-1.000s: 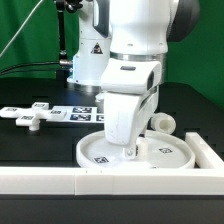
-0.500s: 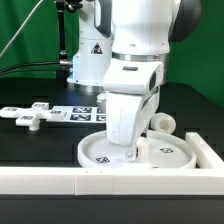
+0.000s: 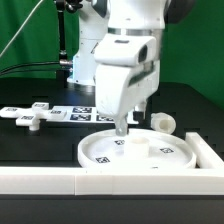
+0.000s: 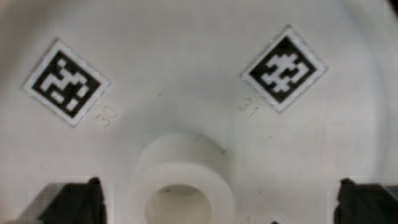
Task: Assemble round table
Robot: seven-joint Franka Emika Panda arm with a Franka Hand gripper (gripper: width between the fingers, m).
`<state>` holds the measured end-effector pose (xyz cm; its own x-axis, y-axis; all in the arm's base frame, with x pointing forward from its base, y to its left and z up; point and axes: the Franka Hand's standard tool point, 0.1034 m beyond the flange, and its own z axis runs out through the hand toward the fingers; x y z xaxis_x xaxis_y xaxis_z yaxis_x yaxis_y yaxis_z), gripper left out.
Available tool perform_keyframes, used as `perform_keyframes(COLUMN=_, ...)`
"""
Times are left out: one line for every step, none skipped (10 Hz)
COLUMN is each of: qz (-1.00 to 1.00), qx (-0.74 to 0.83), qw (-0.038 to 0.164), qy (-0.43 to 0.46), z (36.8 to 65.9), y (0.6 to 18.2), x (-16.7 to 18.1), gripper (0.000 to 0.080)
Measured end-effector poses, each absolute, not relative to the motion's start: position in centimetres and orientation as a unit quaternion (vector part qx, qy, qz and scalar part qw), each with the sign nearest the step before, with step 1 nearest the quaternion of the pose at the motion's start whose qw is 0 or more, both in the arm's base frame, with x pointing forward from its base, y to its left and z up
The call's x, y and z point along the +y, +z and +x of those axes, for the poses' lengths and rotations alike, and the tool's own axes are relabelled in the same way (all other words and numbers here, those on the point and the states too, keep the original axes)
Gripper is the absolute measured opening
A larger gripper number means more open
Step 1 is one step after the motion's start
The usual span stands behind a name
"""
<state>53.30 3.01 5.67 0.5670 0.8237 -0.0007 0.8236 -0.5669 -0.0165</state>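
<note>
- Large rimmed round white plastic disc (image 3: 150,160): one, flat on the black tabletop (image 3: 30,145), right beneath the tool (image 3: 122,128); two square tags (image 4: 68,82) in the wrist view.
- Tool: spread wide, gripping nothing.
- Flat white cross-shaped piece (image 3: 28,116): one, well apart toward the exterior view's left.
- Short white cylindrical post (image 3: 163,122): one, upright, beneath the tool, on the disc's centre.
</note>
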Motion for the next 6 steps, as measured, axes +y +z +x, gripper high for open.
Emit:
perform_keyframes(qz=-0.91, qx=-0.415, qw=0.005, qy=0.003, z=52.3, y=6.4, x=3.6, gripper=0.0649)
perform_keyframes(qz=-0.928, qx=-0.373, qw=0.004, qy=0.005, z=51.7, y=6.6, x=4.9, gripper=0.0649)
perform_keyframes(qz=-0.936, qx=-0.351, qw=0.005, qy=0.007, z=51.4, y=6.5, x=6.1, gripper=0.0649)
perform_keyframes(qz=-0.937, qx=-0.348, qw=0.005, qy=0.007, z=51.3, y=6.4, x=7.0, gripper=0.0649)
perform_keyframes(qz=-0.936, qx=-0.352, qw=0.005, qy=0.007, z=51.3, y=6.4, x=6.7, gripper=0.0649)
perform_keyframes(qz=-0.939, qx=-0.344, qw=0.005, qy=0.008, z=51.3, y=6.4, x=6.7, gripper=0.0649)
